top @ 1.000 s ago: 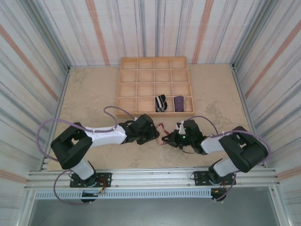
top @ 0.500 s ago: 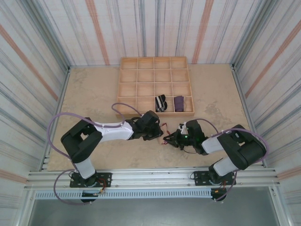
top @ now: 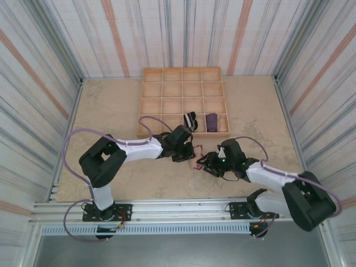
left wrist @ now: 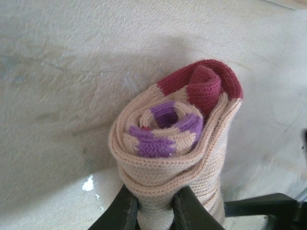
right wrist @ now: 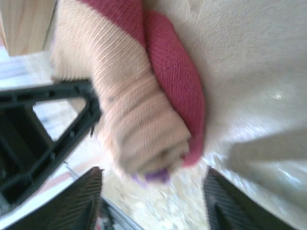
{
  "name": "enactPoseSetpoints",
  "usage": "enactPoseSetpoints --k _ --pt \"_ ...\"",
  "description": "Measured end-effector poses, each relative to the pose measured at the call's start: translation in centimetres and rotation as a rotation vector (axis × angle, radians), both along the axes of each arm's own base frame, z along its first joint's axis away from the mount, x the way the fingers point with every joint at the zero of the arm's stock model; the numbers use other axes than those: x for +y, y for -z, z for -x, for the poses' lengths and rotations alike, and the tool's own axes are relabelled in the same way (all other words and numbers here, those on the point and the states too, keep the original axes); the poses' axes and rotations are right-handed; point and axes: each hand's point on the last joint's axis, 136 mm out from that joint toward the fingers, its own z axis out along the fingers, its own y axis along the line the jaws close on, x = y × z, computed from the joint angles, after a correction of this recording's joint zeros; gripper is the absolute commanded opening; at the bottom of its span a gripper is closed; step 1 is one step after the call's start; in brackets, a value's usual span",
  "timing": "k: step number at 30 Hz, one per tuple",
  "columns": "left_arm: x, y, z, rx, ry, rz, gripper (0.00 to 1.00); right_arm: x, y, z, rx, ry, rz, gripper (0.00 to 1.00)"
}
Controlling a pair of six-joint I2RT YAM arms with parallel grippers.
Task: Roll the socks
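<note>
The table (top: 111, 111) carries a wooden tray (top: 183, 69), with the striped sock (top: 191, 121) and the purple sock (top: 212, 120) in its near row. Just in front of the tray, the left gripper (left wrist: 154, 208) clamps the beige sock (left wrist: 177, 143). It is a loose, partly rolled spiral with a purple core and a maroon cuff. The right gripper (right wrist: 156, 196) is spread apart near it.
</note>
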Motion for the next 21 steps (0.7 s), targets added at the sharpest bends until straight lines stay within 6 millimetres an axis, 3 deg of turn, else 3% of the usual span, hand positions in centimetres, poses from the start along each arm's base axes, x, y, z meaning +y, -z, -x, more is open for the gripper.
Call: enactPoseSetpoints --k 5,9,13,16,21 --pt "-0.3 -0.1 -0.1 -0.02 0.1 -0.02 0.0 -1.9 -1.5 -0.2 -0.061 -0.029 0.089 0.72" --pt "-1.1 0.0 -0.1 -0.036 0.179 -0.015 0.0 -2.6 -0.1 -0.7 -0.054 -0.083 0.188 0.74" --pt "-1.4 0.0 0.0 -0.048 0.225 -0.009 0.0 -2.4 1.6 -1.2 -0.031 -0.139 0.236 0.74" --pt "-1.7 0.0 0.2 -0.05 0.25 0.0 0.0 -1.5 1.6 -2.4 -0.071 -0.163 0.223 0.64" --pt "-1.7 0.1 0.2 -0.051 0.26 0.004 0.0 -0.4 1.7 -3.5 -0.113 -0.177 0.176 0.63"
